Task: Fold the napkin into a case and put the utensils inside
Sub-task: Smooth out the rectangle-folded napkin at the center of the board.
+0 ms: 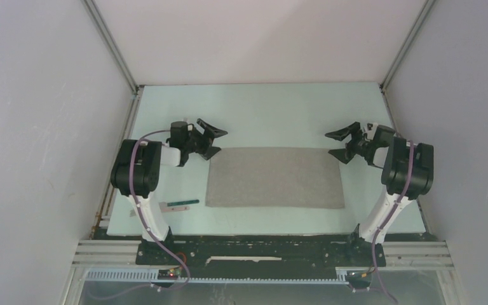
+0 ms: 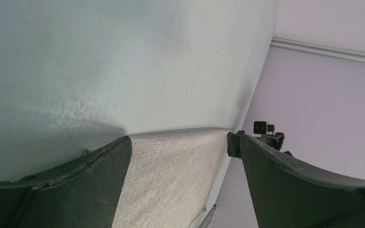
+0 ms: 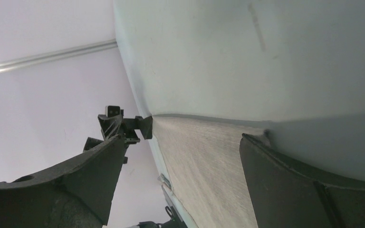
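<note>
The napkin (image 1: 275,178) lies flat in the middle of the table as a wide light grey rectangle. Both wrist views look along it: napkin (image 2: 171,180), napkin (image 3: 209,161). My left gripper (image 1: 211,141) hovers at its far left corner, open, with nothing between the fingers; the cloth shows through the gap of the left gripper (image 2: 185,142). Mirroring it, my right gripper (image 1: 338,145) hangs open and empty at the far right corner, seen closer as the right gripper (image 3: 184,140). A utensil with a dark green handle (image 1: 183,203) lies left of the napkin by the left arm's base. No fork is clearly visible.
The pale green table (image 1: 260,108) is closed in by white walls at the left, right and back. A black base rail (image 1: 254,248) runs along the near edge under both arms. A pale strip (image 1: 167,207) touches the green handle's left end.
</note>
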Robot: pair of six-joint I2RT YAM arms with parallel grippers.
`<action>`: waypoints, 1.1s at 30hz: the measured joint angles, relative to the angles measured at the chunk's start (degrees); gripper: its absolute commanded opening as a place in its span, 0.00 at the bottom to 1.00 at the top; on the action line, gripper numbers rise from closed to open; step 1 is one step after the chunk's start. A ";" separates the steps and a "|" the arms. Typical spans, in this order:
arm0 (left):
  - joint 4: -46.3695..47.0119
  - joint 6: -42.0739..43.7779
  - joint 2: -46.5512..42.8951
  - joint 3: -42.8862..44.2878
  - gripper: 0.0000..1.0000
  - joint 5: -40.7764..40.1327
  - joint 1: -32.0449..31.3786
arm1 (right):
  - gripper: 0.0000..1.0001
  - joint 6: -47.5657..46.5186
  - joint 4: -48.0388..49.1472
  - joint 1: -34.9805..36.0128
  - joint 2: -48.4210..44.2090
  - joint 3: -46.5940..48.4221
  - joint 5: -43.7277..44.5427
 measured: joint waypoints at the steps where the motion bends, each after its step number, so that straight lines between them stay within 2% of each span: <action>1: 0.02 0.00 0.04 0.00 0.98 0.00 0.02 | 1.00 -0.24 -0.04 -0.98 0.00 -0.07 -0.22; 5: -1.25 0.85 -0.04 0.61 0.99 -0.26 0.15 | 1.00 -1.51 -1.33 -4.15 -0.31 0.00 -1.07; 7: -4.55 2.58 -0.87 1.86 1.00 -1.36 0.09 | 1.00 -3.65 -5.03 -4.66 -1.05 1.18 -0.44; 11: -19.10 8.98 -5.64 7.37 1.00 -8.04 -0.07 | 1.00 -10.71 -18.21 -3.67 -5.35 5.31 6.56; 14: -27.47 12.98 -12.33 10.51 1.00 -10.12 -0.39 | 1.00 -15.89 -29.68 -2.01 -12.31 8.83 14.25; 16: -30.71 15.17 -18.01 11.04 1.00 -10.29 -1.09 | 0.95 -18.88 -35.87 -0.46 -18.34 10.78 19.76; 18: -33.40 17.22 -24.59 10.91 1.00 -10.05 -2.49 | 0.85 -21.27 -40.06 0.85 -23.74 11.65 23.91; 20: -34.93 19.17 -31.65 9.81 1.00 -8.28 -4.68 | 0.78 -23.47 -43.30 2.01 -26.86 11.89 26.64; 26: -40.63 22.45 -42.56 4.24 1.00 -3.56 -10.23 | 0.72 -27.63 -51.58 4.11 -24.65 11.34 32.87; 33: -47.04 23.96 -48.89 -0.39 1.00 -1.95 -14.62 | 0.65 -30.53 -57.05 9.81 -18.51 12.04 40.61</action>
